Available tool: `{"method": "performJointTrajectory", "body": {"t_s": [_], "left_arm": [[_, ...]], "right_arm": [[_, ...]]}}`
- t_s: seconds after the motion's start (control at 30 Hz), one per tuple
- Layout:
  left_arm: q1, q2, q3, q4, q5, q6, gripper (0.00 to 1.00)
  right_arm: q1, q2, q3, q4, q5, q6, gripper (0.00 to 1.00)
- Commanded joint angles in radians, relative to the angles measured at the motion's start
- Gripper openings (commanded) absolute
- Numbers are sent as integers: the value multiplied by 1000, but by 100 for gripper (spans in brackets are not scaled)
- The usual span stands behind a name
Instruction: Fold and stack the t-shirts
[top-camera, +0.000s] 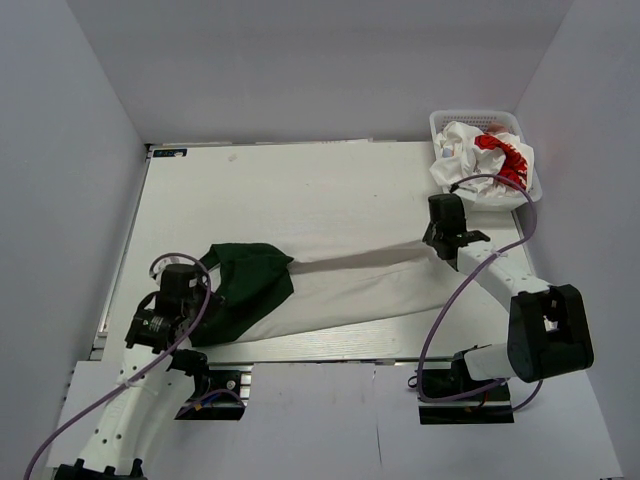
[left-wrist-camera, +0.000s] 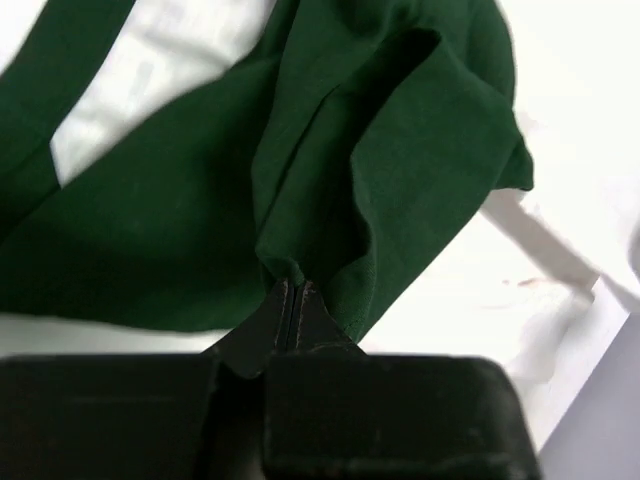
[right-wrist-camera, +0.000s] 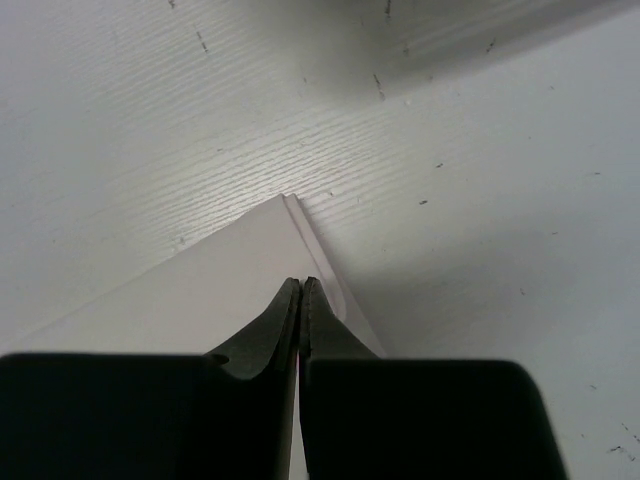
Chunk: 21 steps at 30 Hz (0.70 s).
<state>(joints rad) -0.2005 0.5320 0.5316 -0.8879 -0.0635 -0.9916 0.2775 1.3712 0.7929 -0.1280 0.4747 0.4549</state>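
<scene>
A large white t-shirt (top-camera: 360, 288) with dark green sleeves (top-camera: 250, 285) lies stretched across the near half of the table. My left gripper (top-camera: 200, 285) is shut on a bunched fold of the green cloth (left-wrist-camera: 330, 180), which the left wrist view shows pinched at the fingertips (left-wrist-camera: 293, 285). My right gripper (top-camera: 433, 243) is shut on the shirt's white edge at the other end. In the right wrist view the white cloth (right-wrist-camera: 200, 290) runs in between the closed jaws of that gripper (right-wrist-camera: 303, 283). A second t-shirt (top-camera: 490, 155), white with red print, sits crumpled in the basket.
A white lattice basket (top-camera: 440, 120) stands at the table's back right corner, just beyond my right arm. The white table (top-camera: 300, 190) is walled in at the back and on both sides. Its near edge runs just in front of the arm bases.
</scene>
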Motion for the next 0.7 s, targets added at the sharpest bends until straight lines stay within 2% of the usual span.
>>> {"method": "performJointTrajectory", "body": {"t_s": [0.0,0.13,0.17,0.2,0.23,0.3,0.33,0.4,0.43,0.47,0.53,0.63,0.67], "left_arm": [[-4,-26,44,-140,80,-25,0],[-4,-1,126,-298,140,10,0],[-4,-1,126,-298,169,28,5],[-4,-1,126,-298,191,37,25],[-4,-1,105,-298,233,54,44],[-4,-1,93,-287,264,70,67],[-4,-1,76,-277,299,97,72],[-4,-1,65,-267,326,117,82],[-4,11,77,-267,326,132,93],[-4,11,88,-255,317,133,97],[-4,48,132,-200,262,145,100],[-4,85,156,-22,170,140,100],[-4,115,147,36,151,140,100]], "right_arm": [[-26,-20,-9,14,48,33,0],[-32,-17,-17,13,12,34,0],[-32,-18,-17,7,5,41,0],[-32,-17,-18,2,-2,47,0],[-31,-17,-17,-4,-7,59,9],[-34,-17,-15,-33,-19,62,32],[-32,-23,-11,-54,-16,74,44],[-34,-35,-4,-77,-16,87,59],[-37,-49,0,-88,-18,88,74],[-31,-67,0,-88,-43,81,79],[-23,-101,-3,-58,-88,12,90],[-5,-139,-15,37,-386,-24,90],[38,-126,18,47,-430,-36,90]]}}
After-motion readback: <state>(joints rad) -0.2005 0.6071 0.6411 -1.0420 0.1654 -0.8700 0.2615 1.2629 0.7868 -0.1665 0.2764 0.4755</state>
